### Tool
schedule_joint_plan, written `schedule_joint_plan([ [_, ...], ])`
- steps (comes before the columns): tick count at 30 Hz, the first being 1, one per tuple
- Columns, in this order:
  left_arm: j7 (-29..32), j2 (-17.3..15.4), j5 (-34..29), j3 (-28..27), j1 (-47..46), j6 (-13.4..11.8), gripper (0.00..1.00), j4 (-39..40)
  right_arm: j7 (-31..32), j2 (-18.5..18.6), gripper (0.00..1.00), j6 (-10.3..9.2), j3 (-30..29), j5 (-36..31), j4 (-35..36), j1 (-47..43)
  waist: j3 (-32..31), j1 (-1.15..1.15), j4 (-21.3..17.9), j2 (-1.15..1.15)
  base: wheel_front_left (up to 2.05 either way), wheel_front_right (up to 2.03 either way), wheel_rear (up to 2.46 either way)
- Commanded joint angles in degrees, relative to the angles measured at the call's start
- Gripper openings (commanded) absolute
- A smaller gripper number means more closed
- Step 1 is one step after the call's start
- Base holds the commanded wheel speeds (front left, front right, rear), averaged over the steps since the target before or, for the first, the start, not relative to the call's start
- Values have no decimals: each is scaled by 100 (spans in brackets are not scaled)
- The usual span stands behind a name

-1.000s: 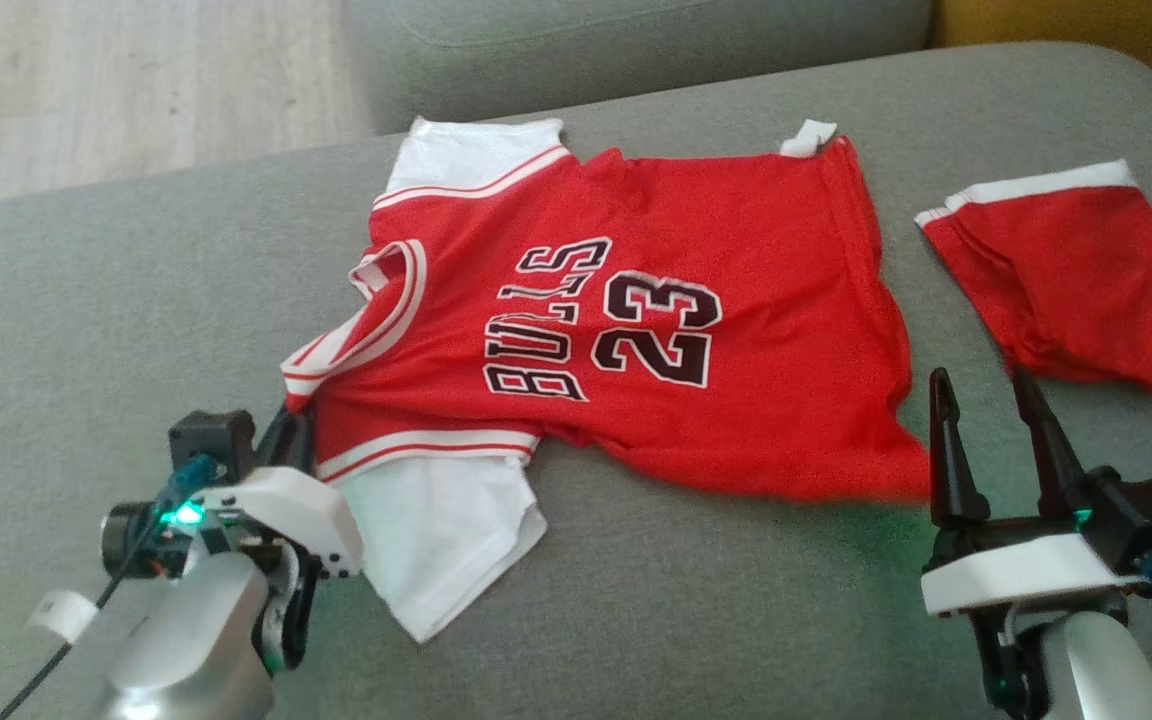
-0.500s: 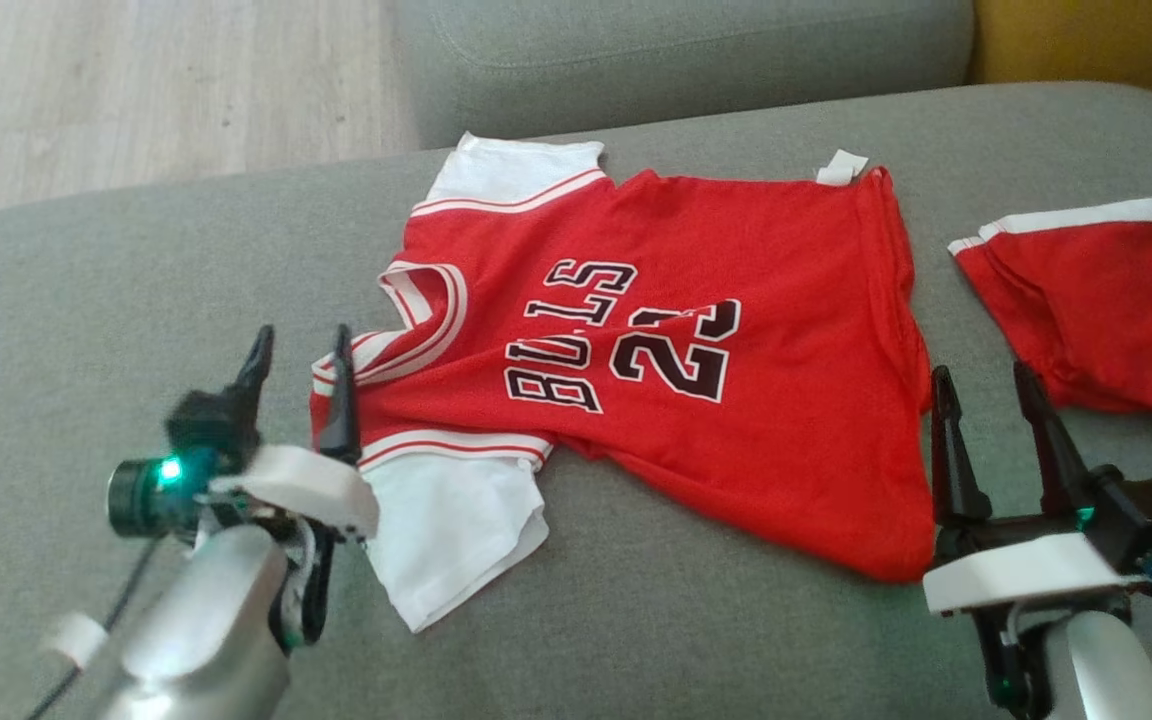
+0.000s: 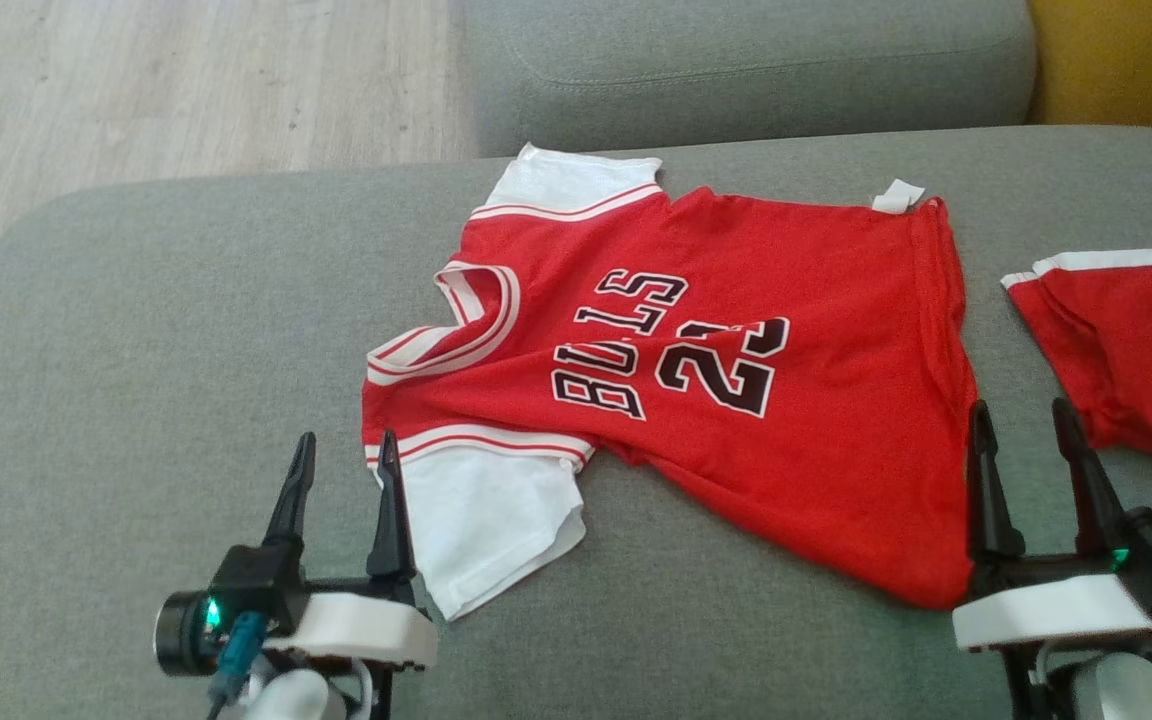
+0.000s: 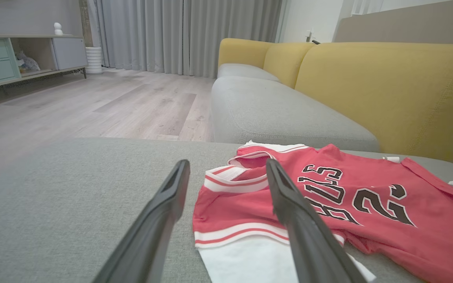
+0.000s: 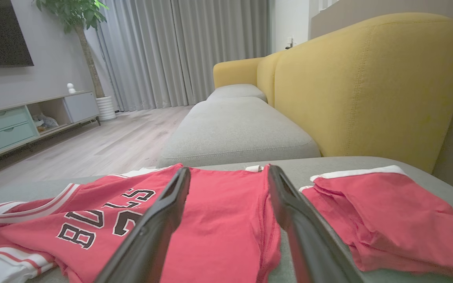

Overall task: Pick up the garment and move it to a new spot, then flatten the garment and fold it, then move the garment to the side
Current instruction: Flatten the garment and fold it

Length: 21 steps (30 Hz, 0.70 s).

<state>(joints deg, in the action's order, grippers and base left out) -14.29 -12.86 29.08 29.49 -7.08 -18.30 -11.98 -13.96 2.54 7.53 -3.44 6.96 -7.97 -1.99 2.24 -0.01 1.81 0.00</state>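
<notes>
Head view, read left to right. The left gripper (image 3: 347,438) hovers low over the grey sofa seat (image 3: 136,350) with its fingers spread apart and nothing between them. Its right finger stands at the edge of the near shoulder of the red Bulls jersey (image 3: 816,430), just above the white sleeve (image 3: 486,520); contact cannot be judged. The jersey lies print-up on the seat, rumpled across the chest. Its long axis runs across the view, collar to the left and hem to the right. The right gripper (image 3: 1020,405), fingers likewise apart and empty, stands at the near hem corner (image 3: 936,575), between the jersey and the red shorts (image 3: 1126,340) lying apart on the far right. The garment thus lies forward of and between both grippers. The left arm is nearer the collar end and the right nearer the hem, which probably suits a two-handed flattening pull along that axis.
</notes>
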Motion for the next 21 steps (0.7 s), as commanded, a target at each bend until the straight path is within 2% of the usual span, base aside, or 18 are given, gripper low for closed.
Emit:
schedule_joint_plan([
  [1, -70, -10, -102, -271, -242, 36, 100, 222, -75, 33, 100, -4, 157, -20, 153, 178, 4, 1, 25, 0, 0, 0, 0],
  [8, -32, 160, -130, -117, -149, 245, 100, -159, -87, 33, 100, -4, 239, 1, 87, 205, -33, 1, 23, 0, 0, 0, 0],
  [14, 522, 230, -12, 177, -150, 436, 100, -711, -93, 33, 100, -4, 289, 18, 79, 194, -11, 1, -42, 0, 0, 0, 0],
  [19, 840, 228, -4, 276, -200, 407, 100, -1036, -96, 33, 100, -4, 326, 14, 84, 200, 34, 1, -111, 0, 0, 0, 0],
  [21, 1017, 212, -31, 274, -213, 247, 100, -1205, -97, 33, 100, -4, 332, 10, 82, 200, 51, 1, -148, 0, 0, 0, 0],
])
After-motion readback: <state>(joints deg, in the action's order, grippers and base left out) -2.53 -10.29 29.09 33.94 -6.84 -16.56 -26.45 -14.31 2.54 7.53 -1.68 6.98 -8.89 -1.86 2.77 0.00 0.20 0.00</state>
